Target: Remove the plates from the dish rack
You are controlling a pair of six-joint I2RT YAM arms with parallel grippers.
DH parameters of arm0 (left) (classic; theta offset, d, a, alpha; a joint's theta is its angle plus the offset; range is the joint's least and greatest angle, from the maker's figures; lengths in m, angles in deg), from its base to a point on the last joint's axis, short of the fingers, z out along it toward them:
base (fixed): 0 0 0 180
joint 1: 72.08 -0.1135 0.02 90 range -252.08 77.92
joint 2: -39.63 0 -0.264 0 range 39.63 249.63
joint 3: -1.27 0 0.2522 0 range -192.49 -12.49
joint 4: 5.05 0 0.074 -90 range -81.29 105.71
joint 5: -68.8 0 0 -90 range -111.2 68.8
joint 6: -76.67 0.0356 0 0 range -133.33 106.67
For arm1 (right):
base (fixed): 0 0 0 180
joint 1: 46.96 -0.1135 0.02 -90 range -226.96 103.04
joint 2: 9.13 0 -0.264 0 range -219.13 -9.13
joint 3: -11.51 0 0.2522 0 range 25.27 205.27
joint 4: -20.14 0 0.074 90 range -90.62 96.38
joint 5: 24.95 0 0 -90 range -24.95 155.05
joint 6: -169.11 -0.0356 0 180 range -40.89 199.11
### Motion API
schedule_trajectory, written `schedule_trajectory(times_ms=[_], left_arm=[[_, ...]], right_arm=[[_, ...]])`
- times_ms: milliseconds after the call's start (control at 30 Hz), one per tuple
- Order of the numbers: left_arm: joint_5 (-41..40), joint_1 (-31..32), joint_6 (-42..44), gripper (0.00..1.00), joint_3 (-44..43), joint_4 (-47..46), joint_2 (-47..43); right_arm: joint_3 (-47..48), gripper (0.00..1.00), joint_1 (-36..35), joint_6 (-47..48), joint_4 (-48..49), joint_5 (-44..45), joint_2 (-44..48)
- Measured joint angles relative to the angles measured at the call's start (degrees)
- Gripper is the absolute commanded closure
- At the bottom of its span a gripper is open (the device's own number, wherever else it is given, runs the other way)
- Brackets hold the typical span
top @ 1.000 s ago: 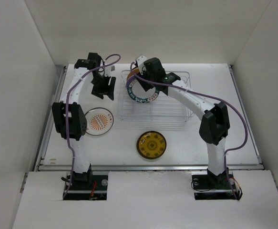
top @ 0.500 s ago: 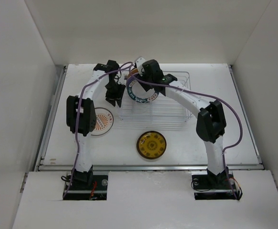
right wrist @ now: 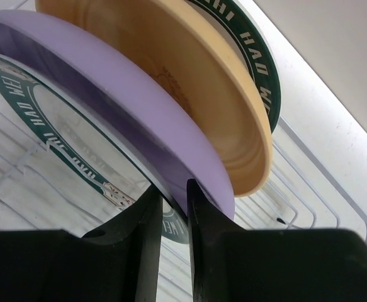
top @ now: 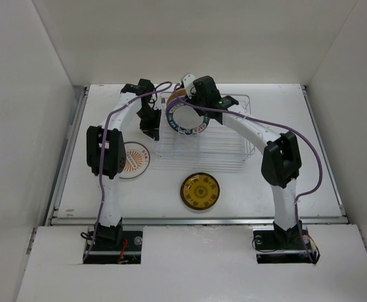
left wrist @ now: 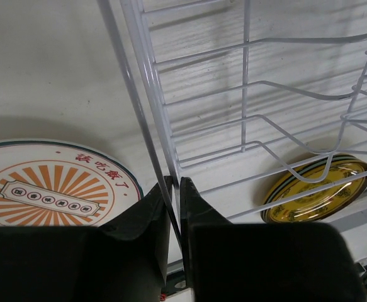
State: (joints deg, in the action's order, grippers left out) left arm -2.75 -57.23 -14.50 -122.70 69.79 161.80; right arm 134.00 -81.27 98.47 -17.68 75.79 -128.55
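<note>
The dish rack [top: 224,150] stands at the table's middle back, with several plates upright at its left end. In the right wrist view these are a teal-rimmed white plate [right wrist: 38,119], a lilac plate [right wrist: 107,88] and a tan plate [right wrist: 189,75]. My right gripper [right wrist: 175,189] is shut on the teal-rimmed white plate's rim. My left gripper [left wrist: 175,182] is shut on the wire [left wrist: 150,94] of the rack's left edge. The sunburst plate [top: 136,158] and the dark-rimmed yellow plate [top: 200,190] lie flat on the table.
A second dark teal rim [right wrist: 254,56] shows behind the tan plate. The rack's right part [top: 233,126] holds nothing. White walls close in the table on the left, back and right.
My left arm moved a little right and down to the rack's left edge and shut on its wire. My right gripper closed on the teal-rimmed white plate's rim.
</note>
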Motion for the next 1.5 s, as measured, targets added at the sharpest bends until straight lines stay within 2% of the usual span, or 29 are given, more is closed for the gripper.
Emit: schedule_trajectory(times_ms=[167,333,367,400,433,533,567,700,967,1000,1033,1200,1333,1500], left_arm=[[1.1,-0.4,-0.7,1.0,0.1,-0.1,0.0],[1.5,-0.3,-1.0,1.0,0.1,-0.2,0.0],[1.5,-0.3,-1.1,0.98,0.1,-0.2,0.0],[1.5,-0.3,-1.1,0.93,0.2,-0.2,0.0],[1.4,-0.3,-1.1,0.82,0.2,-0.2,0.0],[2.6,-0.2,-1.3,0.66,0.2,-0.8,0.0],[3.0,0.1,-1.4,0.55,0.2,-1.0,0.0],[3.7,0.9,-1.6,0.44,0.2,-1.4,0.0],[1.6,1.2,-1.2,0.32,0.2,-1.8,-0.5],[1.2,1.2,-1.2,0.23,0.3,-2.1,-1.0],[1.0,1.2,-1.0,0.19,0.5,-2.7,-2.0],[0.5,1.2,-0.8,0.17,1.7,-4.9,-9.1],[0.7,1.2,-0.6,0.22,1.9,-6.8,-15.1],[2.9,1.3,1.3,0.24,2.2,-8.6,-20.0]], right_arm=[[-1.0,1.0,-0.2,-0.2,-0.4,-0.7,1.4],[-4.7,1.0,-0.5,0.2,-0.4,-0.9,6.6],[-5.3,1.0,-0.5,0.3,-0.6,-1.0,8.0],[-5.8,1.0,-0.5,0.3,-0.8,-0.9,9.6],[-6.1,1.0,-0.5,0.2,-1.0,-0.9,11.4],[-6.3,1.0,-0.2,-1.5,-1.5,-0.7,16.2],[-6.3,1.0,-0.2,-2.4,-1.7,-1.0,17.8],[-7.4,1.0,-0.4,-5.6,-2.6,-1.0,22.9],[-10.3,1.0,1.2,-14.3,-7.5,-2.6,24.9],[-11.1,1.0,1.7,-15.8,-8.0,-3.2,24.9],[-11.6,1.0,2.3,-17.3,-8.8,-3.8,24.9],[-13.2,1.0,6.6,-25.7,-10.4,-7.3,24.9],[-16.4,1.0,9.4,-31.7,-8.1,-13.9,25.9],[-21.7,1.0,9.2,-37.9,-3.2,-23.5,27.1]])
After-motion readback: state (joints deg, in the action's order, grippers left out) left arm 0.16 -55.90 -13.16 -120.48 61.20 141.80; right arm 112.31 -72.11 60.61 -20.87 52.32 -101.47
